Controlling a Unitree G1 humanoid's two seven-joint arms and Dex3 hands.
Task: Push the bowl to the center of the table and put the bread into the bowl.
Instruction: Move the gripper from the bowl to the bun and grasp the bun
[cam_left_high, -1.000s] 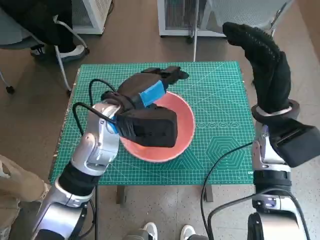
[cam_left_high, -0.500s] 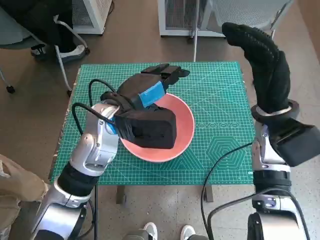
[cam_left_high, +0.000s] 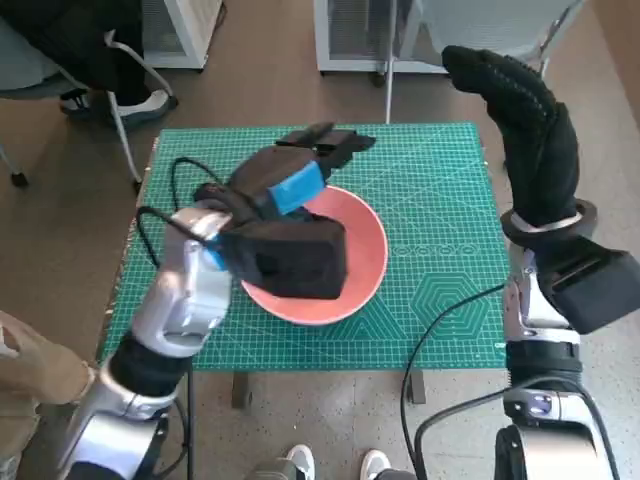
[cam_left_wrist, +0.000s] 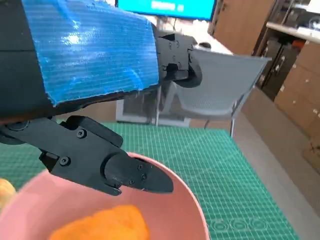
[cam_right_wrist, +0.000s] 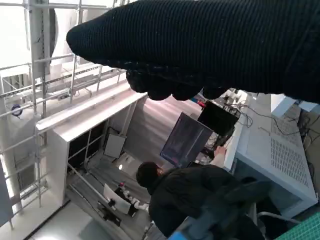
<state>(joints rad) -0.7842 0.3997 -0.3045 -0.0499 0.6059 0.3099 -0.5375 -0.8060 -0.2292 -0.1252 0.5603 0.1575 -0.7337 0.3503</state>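
In the middle of the green mat (cam_left_high: 440, 300), stands the pink bowl (cam_left_high: 365, 250). Our left forearm covers much of it in the head view. In the left wrist view we see the bread (cam_left_wrist: 102, 226), an orange piece, lying inside the bowl, so we judge that this part of the task is done. The bowl sits about at the middle of the table; if the center is wanted exactly, it may need one more small push.

Above the far rim of the bowl is our left hand (cam_left_high: 300, 170). Its black fingers (cam_left_wrist: 107, 162) are stretched out and apart, and they hold nothing. The lower finger is well above the rim. Here is the first risk: if we pull this hand away low, a finger can catch the rim and drag or tip the bowl, and the bread may roll out. Our forearm above the bowl can do the same if it sinks.

Farther away and to the right, our right hand (cam_left_high: 525, 120) is raised above the far right corner of the table. It holds nothing; how its fingers lie we cannot tell. A person sits beyond the far left corner of the table, so a wide swing of this arm would be dangerous.
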